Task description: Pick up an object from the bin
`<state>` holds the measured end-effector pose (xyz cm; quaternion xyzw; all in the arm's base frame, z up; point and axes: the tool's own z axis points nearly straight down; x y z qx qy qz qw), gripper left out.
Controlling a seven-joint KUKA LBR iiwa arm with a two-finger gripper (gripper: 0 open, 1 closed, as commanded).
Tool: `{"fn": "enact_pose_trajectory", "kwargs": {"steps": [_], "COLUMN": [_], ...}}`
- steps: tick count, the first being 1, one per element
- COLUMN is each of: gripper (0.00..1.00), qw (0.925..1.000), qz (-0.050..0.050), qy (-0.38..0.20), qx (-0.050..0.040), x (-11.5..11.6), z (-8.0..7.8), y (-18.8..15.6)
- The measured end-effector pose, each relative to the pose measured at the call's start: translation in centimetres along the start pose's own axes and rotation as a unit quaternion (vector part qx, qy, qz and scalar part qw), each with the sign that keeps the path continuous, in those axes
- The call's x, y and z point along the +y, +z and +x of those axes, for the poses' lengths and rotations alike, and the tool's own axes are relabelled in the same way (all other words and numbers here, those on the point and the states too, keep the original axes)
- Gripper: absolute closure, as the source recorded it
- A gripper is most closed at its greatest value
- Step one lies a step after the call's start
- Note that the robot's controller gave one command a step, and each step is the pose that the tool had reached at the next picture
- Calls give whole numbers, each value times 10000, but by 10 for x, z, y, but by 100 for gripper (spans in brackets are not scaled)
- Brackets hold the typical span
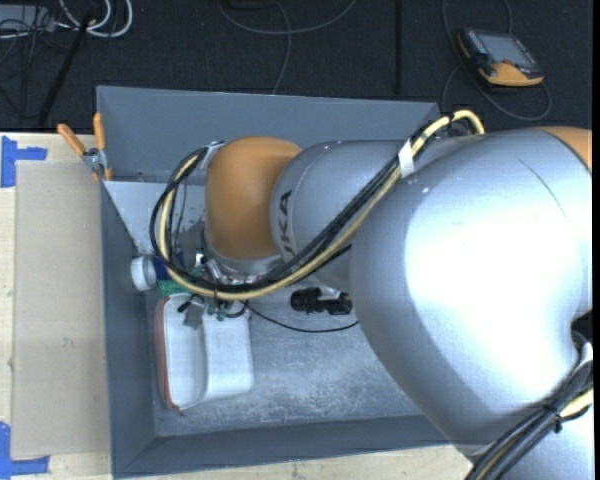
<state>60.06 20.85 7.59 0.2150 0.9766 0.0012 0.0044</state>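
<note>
My gripper [206,306] hangs low at the bin's left side, mostly hidden under the arm's wrist. Directly below it lies a white, flat rectangular container [208,361] with a reddish-brown edge along its left side; the gripper sits at the container's upper end, and contact cannot be made out. Just to the gripper's left, against the bin's left wall, lies a small bottle [146,272] with a white cap and a blue-green body. A small black object [320,301] rests on the floor to the gripper's right.
The arm with its orange cover and bundled cables hides the middle and right of the bin. Bare grey floor shows in front of the white container and toward the bin's near wall.
</note>
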Motion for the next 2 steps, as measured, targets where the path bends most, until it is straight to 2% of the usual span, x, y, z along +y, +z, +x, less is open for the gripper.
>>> {"fn": "enact_pose_trajectory", "kwargs": {"steps": [1, 2], "gripper": [100, 100], "qw": [10000, 10000], "qz": [3, 6], "qy": [-17, -42], "qx": [14, 21], "x": [1, 1], "z": [-2, -4], "y": [-62, -108]}}
